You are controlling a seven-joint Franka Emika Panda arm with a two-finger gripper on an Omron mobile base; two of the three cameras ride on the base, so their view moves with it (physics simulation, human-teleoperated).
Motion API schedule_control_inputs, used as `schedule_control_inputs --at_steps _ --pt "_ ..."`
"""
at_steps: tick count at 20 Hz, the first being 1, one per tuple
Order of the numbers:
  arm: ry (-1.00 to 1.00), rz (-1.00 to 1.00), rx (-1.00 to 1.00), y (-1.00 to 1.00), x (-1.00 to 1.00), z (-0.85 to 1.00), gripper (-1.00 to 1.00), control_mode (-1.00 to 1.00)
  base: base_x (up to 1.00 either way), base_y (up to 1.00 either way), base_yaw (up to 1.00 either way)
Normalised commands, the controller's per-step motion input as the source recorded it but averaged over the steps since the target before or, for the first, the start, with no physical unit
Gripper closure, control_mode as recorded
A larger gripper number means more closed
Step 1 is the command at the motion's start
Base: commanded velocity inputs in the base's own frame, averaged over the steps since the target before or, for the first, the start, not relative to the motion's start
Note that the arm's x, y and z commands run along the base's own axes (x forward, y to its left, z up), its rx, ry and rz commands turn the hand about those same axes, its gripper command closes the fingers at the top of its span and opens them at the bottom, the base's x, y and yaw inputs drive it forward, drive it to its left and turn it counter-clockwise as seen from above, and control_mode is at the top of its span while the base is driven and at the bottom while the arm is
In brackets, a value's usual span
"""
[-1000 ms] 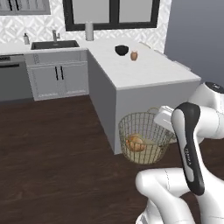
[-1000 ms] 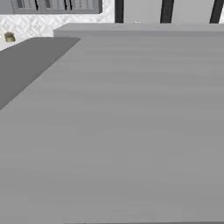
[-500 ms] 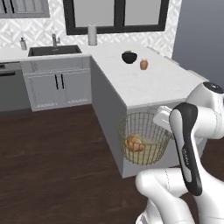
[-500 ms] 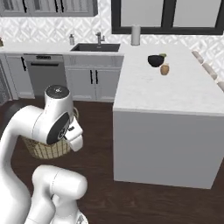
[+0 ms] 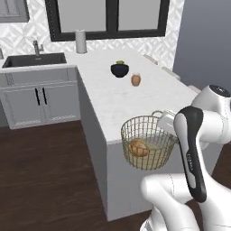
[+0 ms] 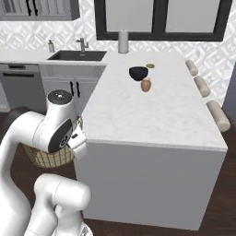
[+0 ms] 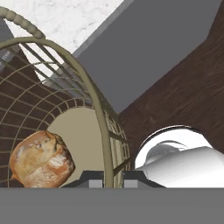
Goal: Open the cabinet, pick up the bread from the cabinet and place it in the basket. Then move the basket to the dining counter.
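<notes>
The gripper [image 7: 107, 181] is clamped tight on the rim of the basket [image 5: 149, 140], fingers pinching the wire wall, and the basket hangs in the air right at the near corner of the dining counter [image 5: 122, 97]. The bread [image 5: 138, 148] sits inside on the basket's base. Farther along the marble top stand a dark bowl [image 5: 119, 70] and a small orange-brown cup [image 5: 136, 80].

The arm is folded up tight, elbow bent with the forearm angled down and the wrist tucked in near its own body. The gripper [image 7: 113, 181] is pinched closed on the basket [image 5: 149, 142] rim, carrying it off the floor.
</notes>
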Motion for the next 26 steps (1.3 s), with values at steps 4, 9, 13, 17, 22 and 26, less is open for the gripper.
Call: schedule_control_inputs --at_steps 4,9,13,17,22,26 --pt "0.00 0.00 0.00 0.00 0.00 0.00 1.00 1.00 0.96 -0.86 0.06" --pt "0.00 0.00 0.00 0.00 0.00 0.00 1.00 1.00 0.59 -0.48 0.20" --pt "0.00 0.00 0.00 0.00 0.00 0.00 1.00 1.00 0.51 -0.56 0.14" --pt "0.00 0.00 0.00 0.00 0.00 0.00 1.00 1.00 0.65 -0.64 0.08" --pt "0.00 0.00 0.00 0.00 0.00 0.00 1.00 1.00 0.59 -0.57 0.07" --pt "0.00 0.00 0.00 0.00 0.00 0.00 1.00 1.00 0.20 -0.21 0.00"
